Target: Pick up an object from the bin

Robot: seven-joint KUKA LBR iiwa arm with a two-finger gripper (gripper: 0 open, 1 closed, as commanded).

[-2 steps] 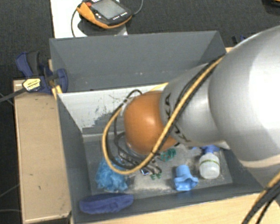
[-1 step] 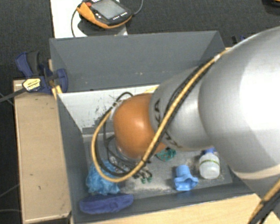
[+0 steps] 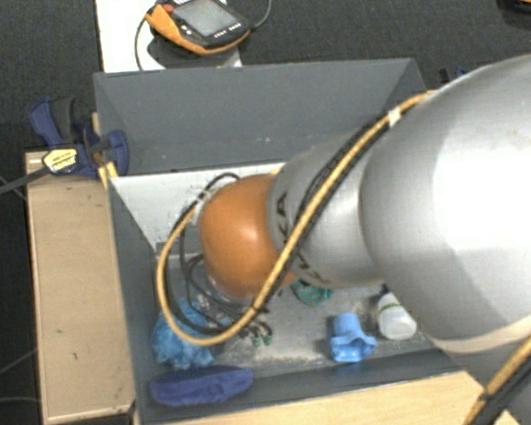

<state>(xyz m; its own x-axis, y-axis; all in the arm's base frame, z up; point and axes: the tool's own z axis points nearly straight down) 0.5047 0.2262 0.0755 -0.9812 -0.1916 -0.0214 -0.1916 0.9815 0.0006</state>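
Note:
A dark part of my gripper [image 3: 214, 305] shows under the orange cover, low over the bin's front left area. Just to its left lies a crumpled light blue thing [image 3: 174, 343]. A dark blue oblong soft thing [image 3: 201, 385] rests along the front wall below it. A small dark and green bit [image 3: 258, 334] sits right beneath the cover's edge.
Further right on the bin floor are a teal thing partly hidden by the arm [image 3: 310, 295], a light blue lumpy thing [image 3: 349, 338] and a small white bottle-like thing [image 3: 394, 321]. The arm and its yellow cable cover the bin's middle and right.

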